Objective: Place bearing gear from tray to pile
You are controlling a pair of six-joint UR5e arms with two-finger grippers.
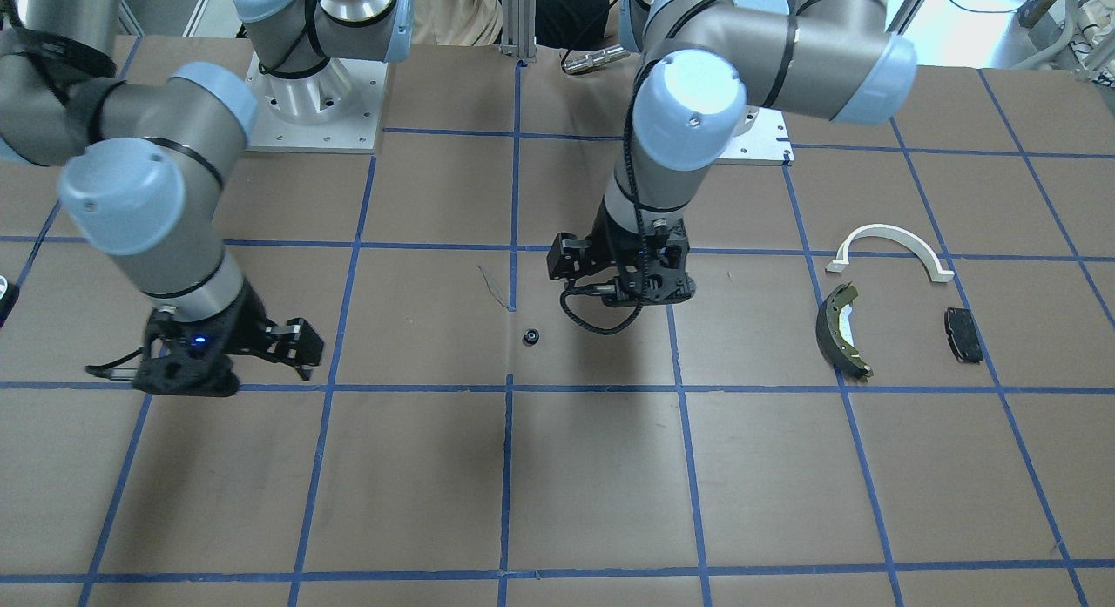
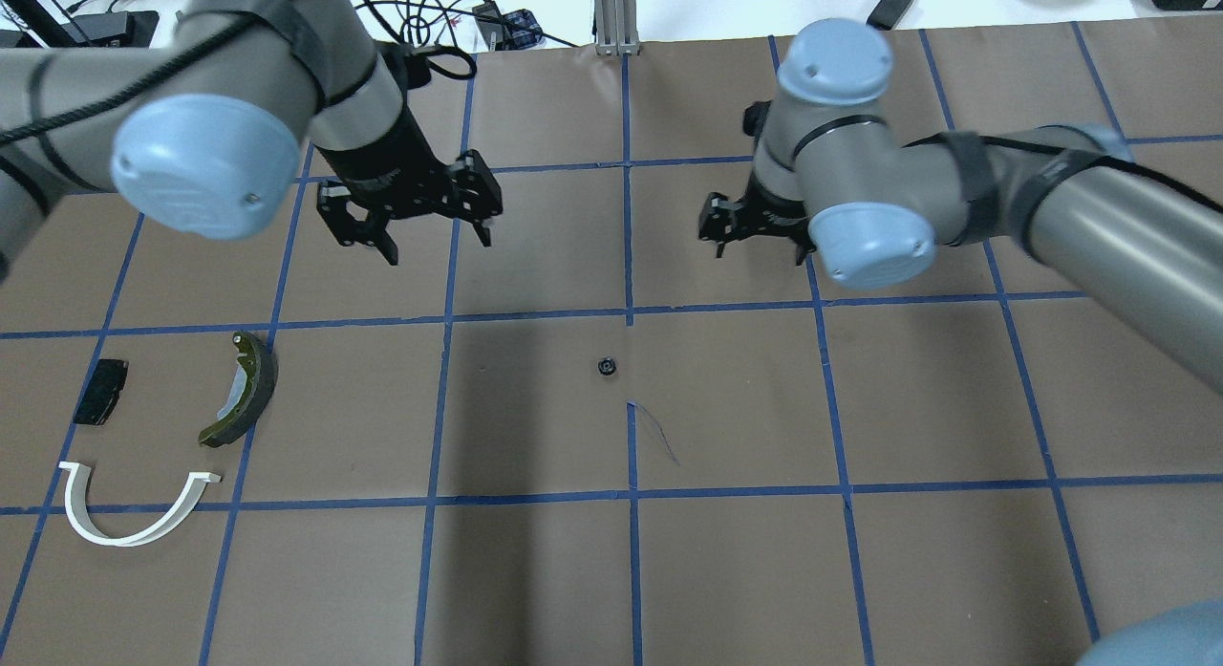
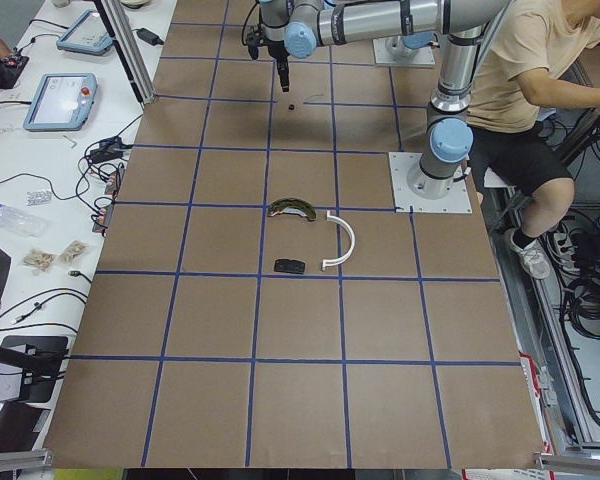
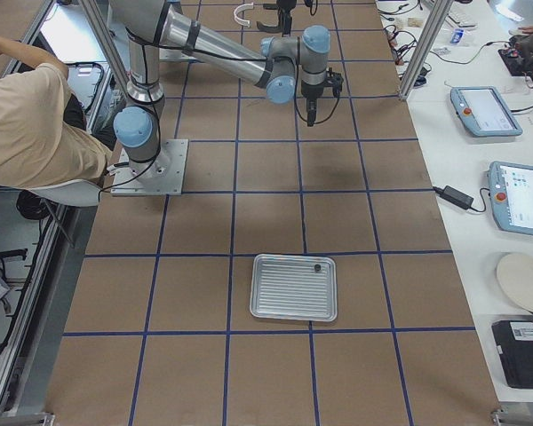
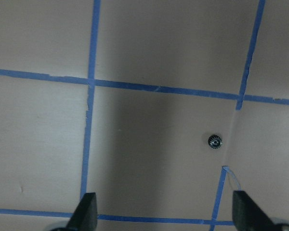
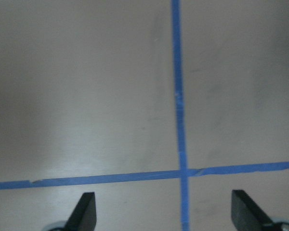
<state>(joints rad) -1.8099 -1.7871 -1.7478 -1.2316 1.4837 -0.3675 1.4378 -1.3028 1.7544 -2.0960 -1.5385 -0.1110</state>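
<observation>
Gear (image 2: 607,366) lies mid-table, prob relay spot, well short of pile (image 2: 250,381). L gripper (image 2: 439,247) near, wide open, empty, 2 fingers spread for pickup. R gripper (image 6: 164,211) same, open, empty.

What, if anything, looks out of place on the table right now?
The bearing gear lies alone on the bare table between the left gripper and right gripper, both open and empty, far from the pile's brake shoe and outside the tray.
</observation>
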